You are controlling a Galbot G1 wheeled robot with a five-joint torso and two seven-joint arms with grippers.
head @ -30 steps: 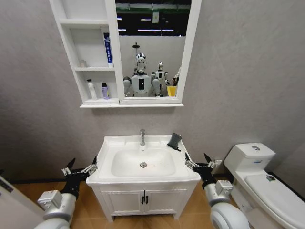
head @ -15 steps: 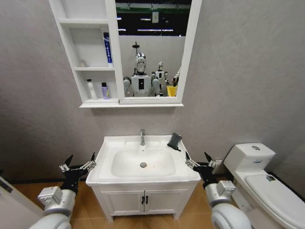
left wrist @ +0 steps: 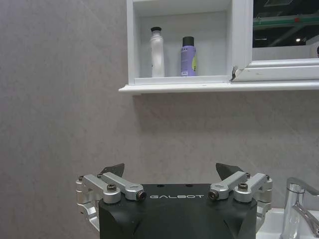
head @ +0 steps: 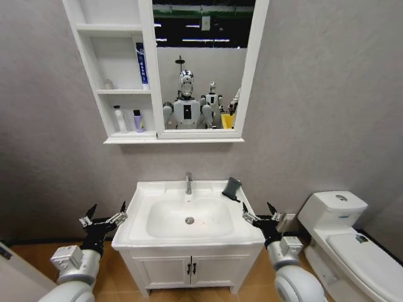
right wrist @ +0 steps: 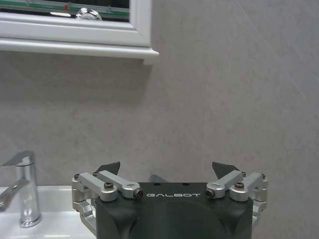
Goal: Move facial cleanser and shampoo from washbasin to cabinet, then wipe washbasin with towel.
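The white washbasin (head: 146, 236) has a chrome tap (head: 188, 182), and its bowl holds nothing. The dark towel (head: 231, 187) lies crumpled on the basin's back right corner. On the cabinet's (head: 88, 63) bottom shelf stand a white bottle (head: 118, 118) and a purple bottle (head: 137, 121); a blue tube (head: 141, 63) stands one shelf up. Which of these are the facial cleanser and the shampoo I cannot tell. My left gripper (head: 104, 218) hangs open just left of the basin's rim. My right gripper (head: 259, 214) is open at the right rim, below the towel. The left wrist view shows the left gripper (left wrist: 172, 169), white bottle (left wrist: 157, 52) and purple bottle (left wrist: 188, 56).
A white toilet (head: 340, 233) stands to the right of the basin. Below the basin is a two-door vanity (head: 189, 267) with black handles. The mirror (head: 201, 63) reflects robots in the room behind. A grey wall backs everything.
My left arm has barely moved. The head camera has shifted a little. The right gripper has moved slightly left and down, and the towel stays where it was.
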